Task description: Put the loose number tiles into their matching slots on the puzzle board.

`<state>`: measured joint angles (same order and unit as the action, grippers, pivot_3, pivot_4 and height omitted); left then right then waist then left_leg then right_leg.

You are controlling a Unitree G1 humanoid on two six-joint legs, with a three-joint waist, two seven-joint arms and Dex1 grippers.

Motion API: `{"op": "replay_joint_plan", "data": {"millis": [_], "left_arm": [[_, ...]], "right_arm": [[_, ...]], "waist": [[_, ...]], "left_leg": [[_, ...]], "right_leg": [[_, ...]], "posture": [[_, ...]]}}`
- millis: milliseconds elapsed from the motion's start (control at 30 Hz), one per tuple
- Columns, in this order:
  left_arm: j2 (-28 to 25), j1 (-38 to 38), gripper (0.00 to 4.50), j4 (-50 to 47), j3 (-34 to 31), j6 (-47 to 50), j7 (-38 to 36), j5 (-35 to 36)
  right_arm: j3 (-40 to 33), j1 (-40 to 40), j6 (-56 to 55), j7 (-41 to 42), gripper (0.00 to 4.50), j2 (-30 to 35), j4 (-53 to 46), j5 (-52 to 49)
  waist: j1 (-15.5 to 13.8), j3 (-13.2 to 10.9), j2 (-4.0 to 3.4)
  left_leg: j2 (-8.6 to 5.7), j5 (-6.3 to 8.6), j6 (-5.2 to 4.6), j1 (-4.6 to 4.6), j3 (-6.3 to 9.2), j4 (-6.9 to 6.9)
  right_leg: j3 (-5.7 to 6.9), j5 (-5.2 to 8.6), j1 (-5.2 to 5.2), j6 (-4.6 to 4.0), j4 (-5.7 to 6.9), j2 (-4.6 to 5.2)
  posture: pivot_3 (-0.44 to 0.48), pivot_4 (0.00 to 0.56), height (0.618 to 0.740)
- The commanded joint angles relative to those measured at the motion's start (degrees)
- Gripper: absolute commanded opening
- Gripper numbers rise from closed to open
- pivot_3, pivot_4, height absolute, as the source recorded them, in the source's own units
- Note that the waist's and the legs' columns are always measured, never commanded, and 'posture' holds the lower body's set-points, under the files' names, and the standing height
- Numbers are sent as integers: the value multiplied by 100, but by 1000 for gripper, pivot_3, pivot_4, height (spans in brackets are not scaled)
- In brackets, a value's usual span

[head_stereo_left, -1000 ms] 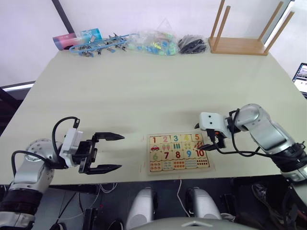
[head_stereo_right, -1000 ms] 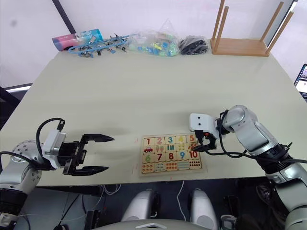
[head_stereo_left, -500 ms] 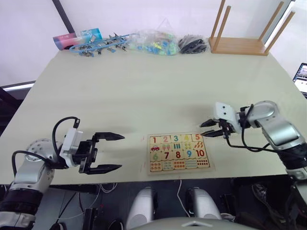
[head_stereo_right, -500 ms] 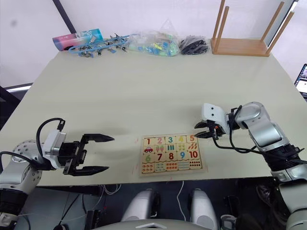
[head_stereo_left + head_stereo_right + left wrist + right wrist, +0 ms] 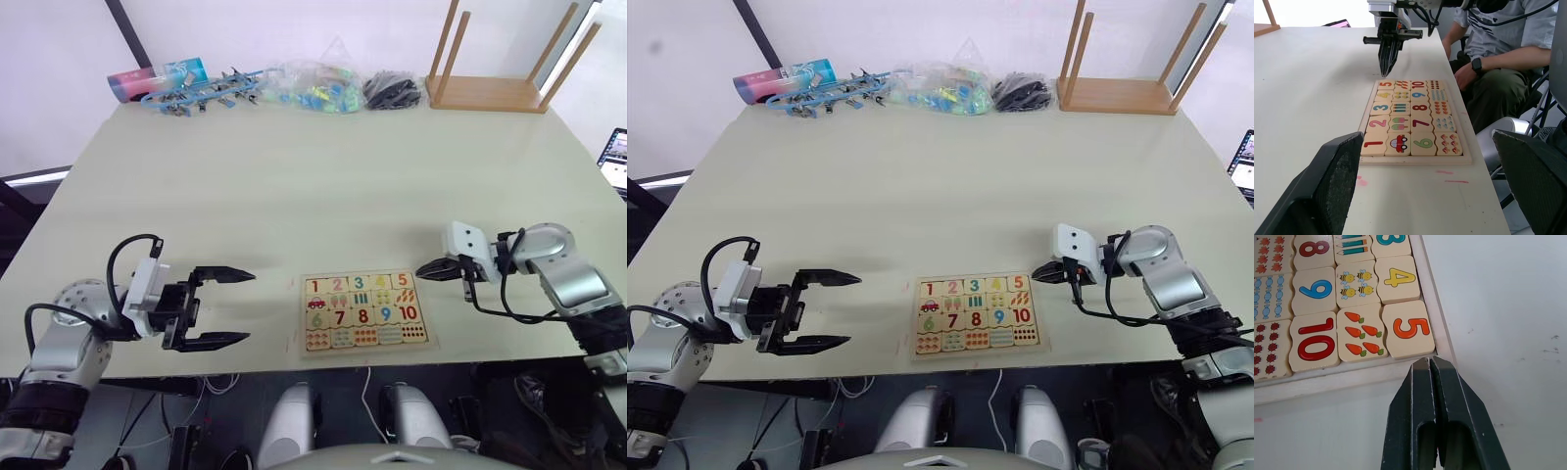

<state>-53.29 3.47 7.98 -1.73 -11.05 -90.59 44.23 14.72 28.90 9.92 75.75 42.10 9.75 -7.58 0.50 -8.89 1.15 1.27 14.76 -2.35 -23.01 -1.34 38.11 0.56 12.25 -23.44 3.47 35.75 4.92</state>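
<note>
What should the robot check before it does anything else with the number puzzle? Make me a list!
1. Tiles 1 to 5 sit in the top row of the puzzle board: ok; the orange 5 tile lies flat in the corner slot.
2. No bare slot left on the board: ok, every square looks filled in the left wrist view.
3. Right hand empty: ok, its fingers are shut on nothing, just off the board's edge.
4. Left hand empty: ok, open, away from the board.
5. No loose number tile on the table: ok as far as can be seen.
6. Person's hand near the table: ok, it rests on their lap, clear of the board.
</note>
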Motion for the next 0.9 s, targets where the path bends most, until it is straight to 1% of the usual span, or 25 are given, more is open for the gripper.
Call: {"op": "replay_joint_plan", "data": {"millis": [33,900], "left_arm": [[-32,6,4500,-53,-138,-35,-191,50],[-39,-102,4500,-94,-210,-36,-191,64]], "right_arm": [[-73,19,-123,-8,25,-13,-43,3],[17,-84,-178,13,25,-175,-66,133]], "waist": [[0,0,0],[4,0,1]], "left_leg": [[0,0,0,0,0,0],[0,0,0,2,1,1]], "right_leg": [[0,0,0,0,0,0],[0,0,1,0,1,-1]], "posture": [[0,150,740],[0,150,740]]}}
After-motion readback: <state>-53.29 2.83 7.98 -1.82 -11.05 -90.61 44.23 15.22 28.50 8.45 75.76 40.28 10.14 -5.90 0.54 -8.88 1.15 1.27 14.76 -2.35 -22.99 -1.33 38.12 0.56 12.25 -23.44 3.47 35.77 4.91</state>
